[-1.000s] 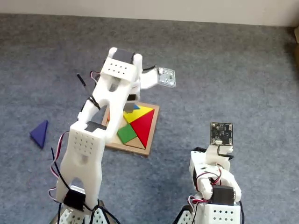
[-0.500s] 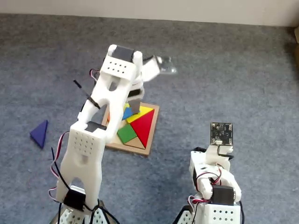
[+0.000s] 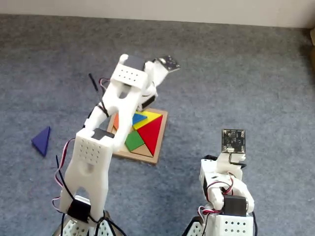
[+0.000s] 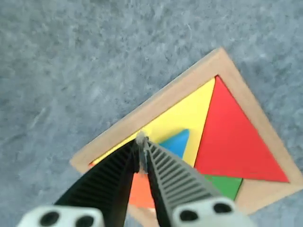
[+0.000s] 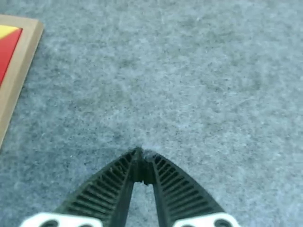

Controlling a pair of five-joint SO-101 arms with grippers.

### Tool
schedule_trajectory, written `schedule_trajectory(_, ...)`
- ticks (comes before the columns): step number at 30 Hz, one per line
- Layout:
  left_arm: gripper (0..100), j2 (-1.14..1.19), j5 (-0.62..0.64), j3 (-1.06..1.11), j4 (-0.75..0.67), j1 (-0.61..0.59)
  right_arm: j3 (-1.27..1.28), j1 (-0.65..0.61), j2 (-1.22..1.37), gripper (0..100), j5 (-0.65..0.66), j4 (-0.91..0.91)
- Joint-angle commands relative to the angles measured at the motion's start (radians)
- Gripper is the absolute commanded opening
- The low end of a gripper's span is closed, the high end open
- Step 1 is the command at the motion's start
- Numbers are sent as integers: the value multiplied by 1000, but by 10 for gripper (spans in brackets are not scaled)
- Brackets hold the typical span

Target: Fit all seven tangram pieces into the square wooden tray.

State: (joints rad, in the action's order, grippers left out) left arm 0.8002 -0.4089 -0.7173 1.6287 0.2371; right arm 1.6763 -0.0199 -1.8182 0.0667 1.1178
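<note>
The grey desk [image 3: 256,73] is lying wide under both arms. The left arm [image 3: 106,132] is hanging out over the tray [image 3: 162,137], which is sitting mid-desk. The right arm [image 3: 224,196] is sitting folded near the front edge, well apart from the tray.

Inside the tray, the red triangle [image 3: 151,130] is lying against the right rim. The yellow triangle [image 3: 150,117] is lying along the far rim. The green square [image 3: 133,141] is sitting just beside a patch of bare wood. The orange piece [image 4: 142,191] is lying beside the yellow one, and a small blue piece [image 4: 177,142] is lying partly on top of the yellow one. A loose blue triangle [image 3: 42,140] is lying on the desk, far to the left.

The left fingers [image 4: 165,170] are pressing together, gripping nothing, with their tips over the yellow triangle. The right fingers [image 5: 170,184] are pinching together too, holding nothing, over bare desk.
</note>
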Motion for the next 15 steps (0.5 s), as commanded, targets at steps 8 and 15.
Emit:
schedule_trajectory(8, 34, -64, 31, 120, -52, 168, 102, 12, -5, 19, 5, -10)
schedule_trajectory(15, 11, -74, 31, 211, -51, 157, 102, 12, -5, 19, 5, -10)
